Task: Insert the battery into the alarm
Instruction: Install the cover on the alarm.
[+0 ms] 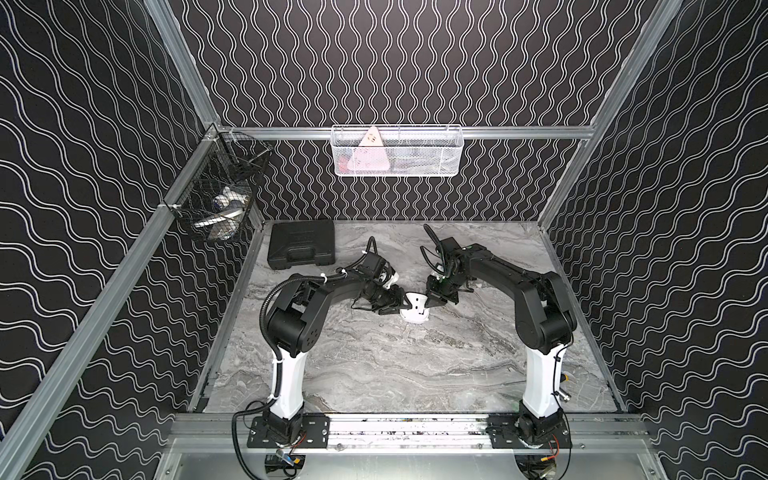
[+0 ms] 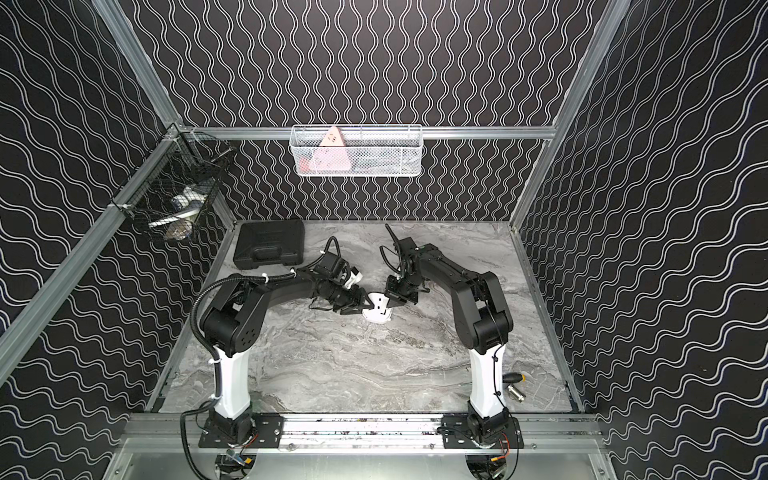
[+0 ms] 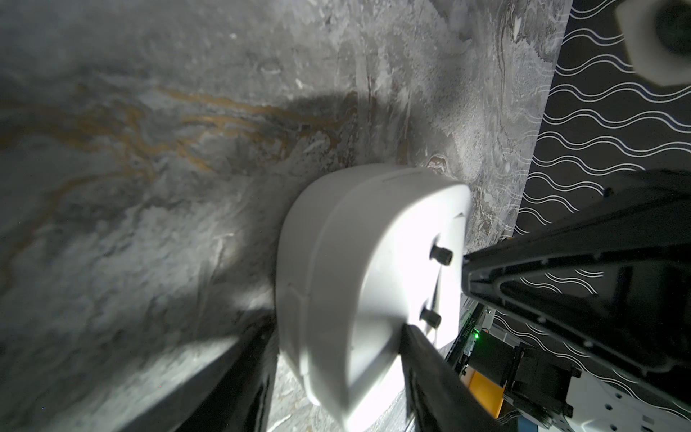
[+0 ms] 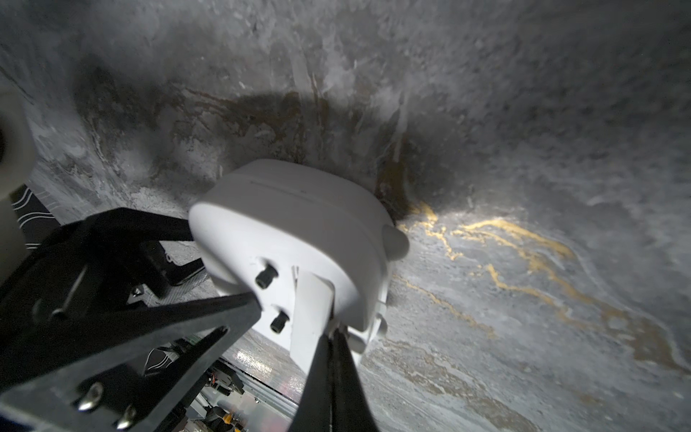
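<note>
In the middle of the marble table (image 1: 374,365): we find the alarm (image 1: 414,309) (image 2: 377,312) at the centre of both top views, between the two arms.
Alarm, look: a white rounded-square shell with a seam running round its side. Its back is tilted up toward us, with two small black knobs (image 4: 266,278) and a narrow white flap (image 4: 312,310) just beside them.
Alarm, close up: the alarm (image 3: 355,280) fills the lower centre of the left wrist view and sits mid-frame in the right wrist view (image 4: 299,232).
Hidden: the face is turned down toward the table, so we cannot see it. Whatever lies under the flap is covered.
Hard to make out: glare bleaches the back in the left wrist view. We cannot tell whether the alarm's lower edge touches the table or hangs just above its shadow.
Left gripper (image 3: 336,336): grasping the alarm, one finger on the back next to the knobs and the other on the face side. In a top view the left gripper (image 1: 401,306) reaches in from the left of the frame.
Right gripper (image 4: 332,334): clenched, with its fingers pressed together and their tips touching the lower end of the flap. We cannot tell whether they pinch its edge. In a top view the right gripper (image 1: 429,308) comes in from the right.
Alarm to grippers: it is clamped between the left fingers and touched on its back by the right tips.
</note>
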You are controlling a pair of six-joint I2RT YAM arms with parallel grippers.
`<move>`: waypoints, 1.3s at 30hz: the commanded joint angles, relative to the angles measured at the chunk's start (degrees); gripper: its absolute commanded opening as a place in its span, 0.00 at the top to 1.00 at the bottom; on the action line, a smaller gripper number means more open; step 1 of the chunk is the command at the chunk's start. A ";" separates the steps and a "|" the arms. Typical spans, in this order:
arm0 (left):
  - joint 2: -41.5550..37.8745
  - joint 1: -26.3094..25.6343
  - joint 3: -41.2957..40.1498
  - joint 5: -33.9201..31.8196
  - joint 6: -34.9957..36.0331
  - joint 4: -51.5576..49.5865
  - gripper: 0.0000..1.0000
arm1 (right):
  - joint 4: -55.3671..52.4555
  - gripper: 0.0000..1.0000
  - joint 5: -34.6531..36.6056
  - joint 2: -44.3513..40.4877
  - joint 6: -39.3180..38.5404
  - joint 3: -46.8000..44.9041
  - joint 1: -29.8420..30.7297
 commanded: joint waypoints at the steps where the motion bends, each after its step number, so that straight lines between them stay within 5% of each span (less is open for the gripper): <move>1: 0.65 -0.33 -0.56 -2.90 0.11 -4.97 0.43 | -0.36 1.00 1.87 -0.70 -1.05 -0.36 0.32; 39: 0.72 -0.49 -0.77 -2.82 -0.17 -4.72 0.43 | -2.03 1.00 4.66 0.13 -0.70 1.82 2.99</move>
